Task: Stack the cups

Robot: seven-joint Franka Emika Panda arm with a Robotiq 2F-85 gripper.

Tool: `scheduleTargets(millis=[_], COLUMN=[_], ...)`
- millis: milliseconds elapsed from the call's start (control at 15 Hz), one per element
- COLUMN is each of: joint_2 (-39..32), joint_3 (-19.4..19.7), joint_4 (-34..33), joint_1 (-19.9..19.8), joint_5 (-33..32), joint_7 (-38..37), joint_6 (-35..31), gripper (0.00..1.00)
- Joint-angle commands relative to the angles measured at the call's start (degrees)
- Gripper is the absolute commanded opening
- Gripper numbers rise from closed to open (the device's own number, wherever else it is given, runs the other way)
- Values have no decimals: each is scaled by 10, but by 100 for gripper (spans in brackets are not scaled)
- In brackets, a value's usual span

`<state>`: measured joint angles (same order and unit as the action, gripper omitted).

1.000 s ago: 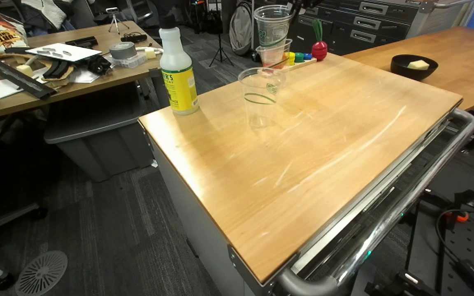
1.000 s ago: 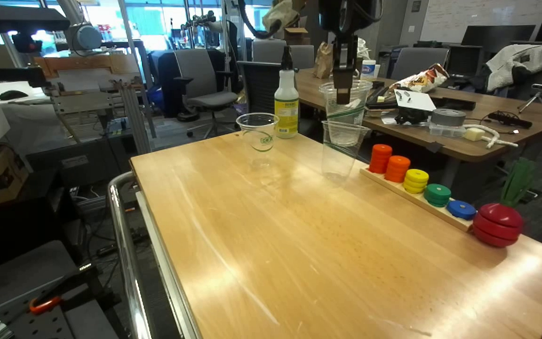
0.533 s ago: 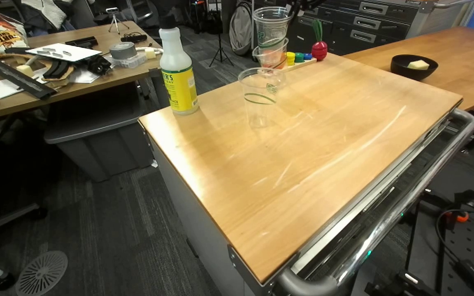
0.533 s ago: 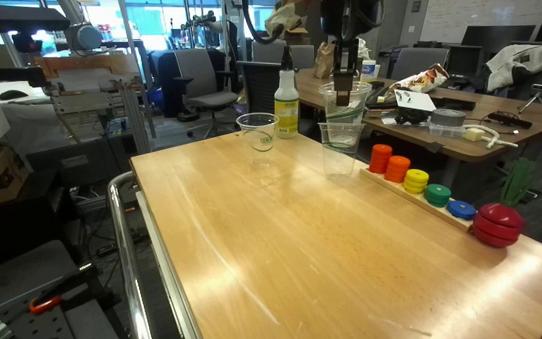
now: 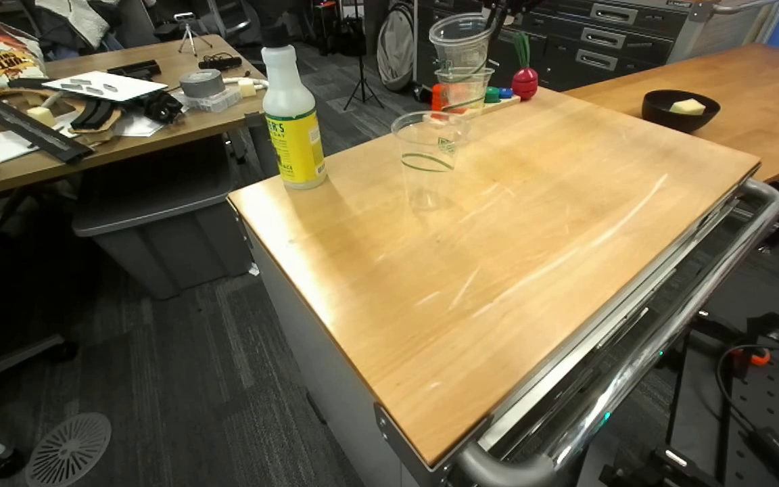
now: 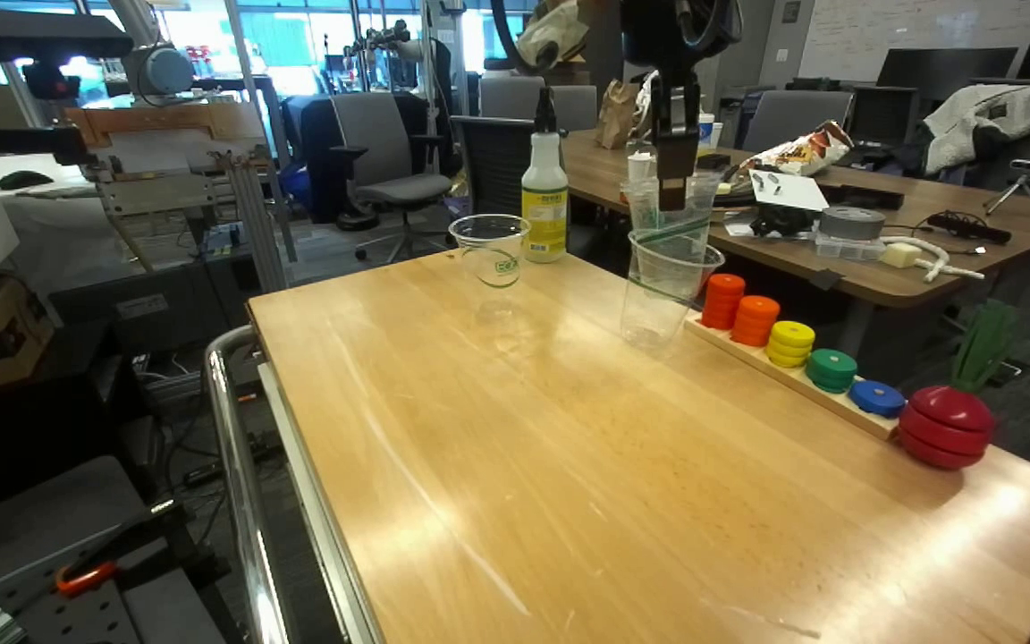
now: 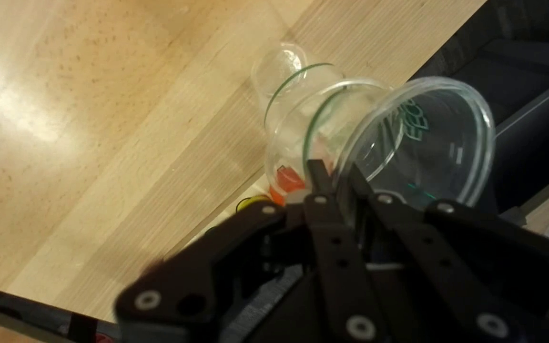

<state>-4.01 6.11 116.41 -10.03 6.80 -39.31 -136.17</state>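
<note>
The gripper [image 7: 340, 177] pinches the wall of the upper cup [image 7: 422, 147] at its mouth, one fingertip apparently inside and one outside. Below it, the cup's foot seems to sit within the lower cup [image 6: 658, 300]; both lean in an exterior view, and whether the lower base rests flat on the table [image 6: 515, 465] cannot be told. Doubled rim lines hint at more than one cup in the grip, though no count is possible. The cups should prove very light, thin and springy, and smooth enough to slip; a mild pinch at the rolled rim, likely the stiffest part, looks the best hold, since a hard squeeze may oval the mouth or crack the wall. All are clear, round and tapered toward the foot, ringed by a green band, with a green emblem showing on some sides. A third cup [image 5: 430, 162] stands upright and apart from the pair in both exterior views, near the yellow-labelled bottle [image 6: 545, 201], while a toy [image 6: 789, 347] of coloured rings lies near the lower cup.
</note>
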Motion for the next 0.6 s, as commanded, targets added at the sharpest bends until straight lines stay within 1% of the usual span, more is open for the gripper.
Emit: scheduleTargets(millis=[0,200,333,400,467,533], joint_2=[12,12,12,7,-2,-7], joint_3=[11,13,16,18,19,18], joint_4=[3,2,-2,-9,-21,-28], joint_1=[9,8,8,9,9,9], joint_5=[7,11,-3,-17,-15,-6], joint_7=[13,10,2,-14,-24,-23], joint_6=[4,2,5,8,14,17], gripper=[44,69,83,92,98,100])
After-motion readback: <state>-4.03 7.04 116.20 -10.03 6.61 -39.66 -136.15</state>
